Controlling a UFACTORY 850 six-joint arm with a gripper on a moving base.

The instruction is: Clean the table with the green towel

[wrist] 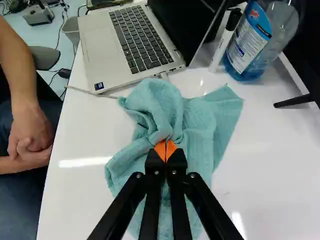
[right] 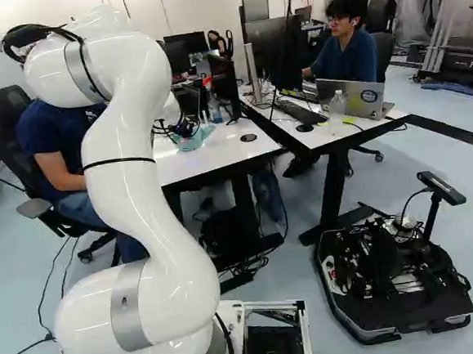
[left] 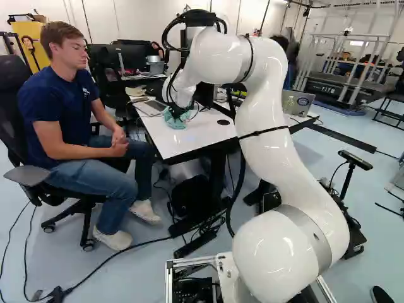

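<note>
The blue-green cloth towel (wrist: 202, 125) lay at the upper middle of the left base view, directly beneath the black two-fingered gripper (wrist: 165, 151) – orange pads (wrist: 159, 149) clamped, it seemed, on its bunched middle – with the silver laptop (wrist: 100, 47) just ahead on the white tabletop (wrist: 270, 175).

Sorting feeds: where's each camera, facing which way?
Left base view: behind-left of the arm, facing ahead, slightly down; most of the arm shows.
Right base view: behind-right, same facing, most of the arm again.
Wrist view: mounted at the arm's end, facing along the hand at the towel; only the hand shows.
All three share towel and table.
</note>
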